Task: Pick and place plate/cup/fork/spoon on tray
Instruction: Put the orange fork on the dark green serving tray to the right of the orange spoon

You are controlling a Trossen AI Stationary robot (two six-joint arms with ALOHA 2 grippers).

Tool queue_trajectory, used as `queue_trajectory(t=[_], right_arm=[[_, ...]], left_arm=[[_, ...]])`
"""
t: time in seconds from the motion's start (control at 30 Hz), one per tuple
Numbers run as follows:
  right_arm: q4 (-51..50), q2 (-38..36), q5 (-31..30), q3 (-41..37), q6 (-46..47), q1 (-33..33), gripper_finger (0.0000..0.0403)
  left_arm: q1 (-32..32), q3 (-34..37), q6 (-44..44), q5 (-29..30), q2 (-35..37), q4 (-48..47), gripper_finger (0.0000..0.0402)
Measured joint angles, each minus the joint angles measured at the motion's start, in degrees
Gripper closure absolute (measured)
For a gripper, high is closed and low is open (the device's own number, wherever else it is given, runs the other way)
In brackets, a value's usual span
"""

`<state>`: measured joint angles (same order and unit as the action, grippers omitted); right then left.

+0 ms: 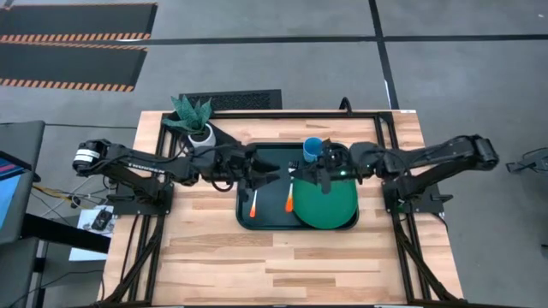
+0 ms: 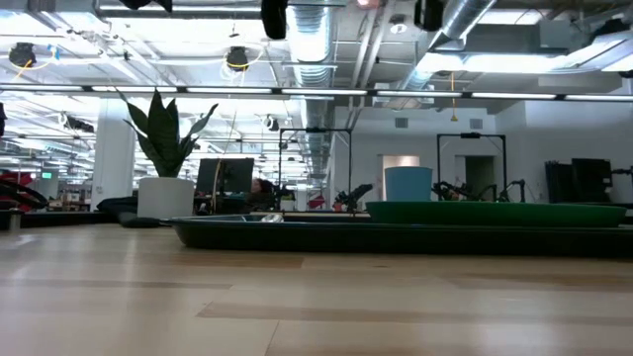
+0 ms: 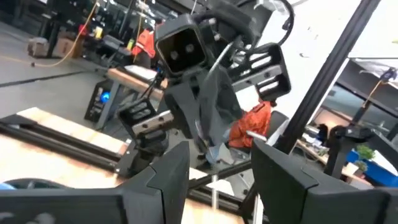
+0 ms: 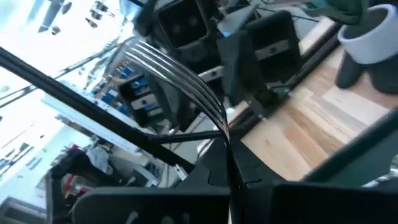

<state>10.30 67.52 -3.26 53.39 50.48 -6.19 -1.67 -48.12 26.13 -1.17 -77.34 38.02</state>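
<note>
The dark tray (image 1: pixel 257 221) lies mid-table. The green plate (image 1: pixel 330 205) lies flat on the tray's right half. The light-blue cup (image 1: pixel 312 148) stands upright at the tray's far side. The spoon (image 1: pixel 254 204) lies on the tray's left half, with its orange handle toward the near edge. My right gripper (image 1: pixel 306 175) is over the tray's middle, shut on the fork (image 4: pixel 168 65). My left gripper (image 1: pixel 267 174) is open over the tray's left part, facing the right gripper, with its fingers (image 3: pixel 168 177) apart. My right gripper pinches the fork's silver neck (image 4: pixel 225 134), just below the tines, between its two shut fingers. The fingers come from the table's right and lie across the fork. The tines stick out beyond the fingers. The orange handle (image 1: pixel 289 201) runs toward the near edge over the tray; whether it touches the tray I cannot tell.
A white plant pot (image 1: pixel 199 133) with a green plant stands at the table's far left, just beyond the tray. Bare wood lies between the tray and the near edge (image 1: pixel 282 274). A black frame rail (image 1: pixel 282 113) runs along the far edge.
</note>
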Motion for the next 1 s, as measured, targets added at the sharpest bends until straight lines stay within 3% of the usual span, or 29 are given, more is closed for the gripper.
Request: queue_trajectory(t=[0.27, 0.53, 0.7, 0.83, 1.0], right_arm=[[0.1, 3.3, 1.5, 0.0, 0.0, 1.2, 0.0402], [8.2, 9.7, 8.2, 0.0, 2.0, 3.0, 0.0402], [9.5, 10.5, 9.4, 0.0, 2.2, 3.0, 0.0402], [9.5, 10.5, 9.5, 0.0, 2.2, 3.0, 0.0402], [8.7, 10.5, 9.4, 0.0, 2.2, 3.0, 0.0402]], left_arm=[[0.0, 0.0, -1.9, 1.1, 0.0, 0.5, 0.0245], [0.0, 0.0, -1.0, 2.5, -0.8, -2.1, 0.0245], [0.0, 0.1, -0.2, 2.9, -0.7, -4.9, 0.0247], [0.0, 0.1, -0.8, 3.5, -0.7, -4.7, 0.0279], [0.0, 0.1, -3.1, 4.2, -0.7, -4.5, 0.0353]])
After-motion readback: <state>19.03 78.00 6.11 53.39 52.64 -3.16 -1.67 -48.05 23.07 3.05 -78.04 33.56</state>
